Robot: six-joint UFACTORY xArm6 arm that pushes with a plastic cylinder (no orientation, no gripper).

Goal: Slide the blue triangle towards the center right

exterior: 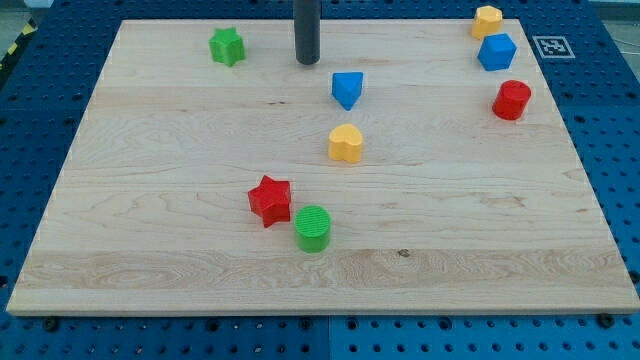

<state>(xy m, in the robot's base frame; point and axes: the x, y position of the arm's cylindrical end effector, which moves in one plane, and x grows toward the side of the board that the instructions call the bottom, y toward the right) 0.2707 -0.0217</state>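
My tip [307, 62] stood just up-left of the blue triangle [347, 89], with the yellow heart [346, 144] below that triangle.

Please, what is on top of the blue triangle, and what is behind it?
Nothing lies on the blue triangle. Behind it, toward the view's top-left, my tip stands apart from it. The wood under the triangle is covered.

All you can see of your arm is the rod: a straight, smooth cylinder, dark grey to black, with a faint sheen down one side. It ends bluntly at my tip [308, 62], with no cables, screws or markings showing.
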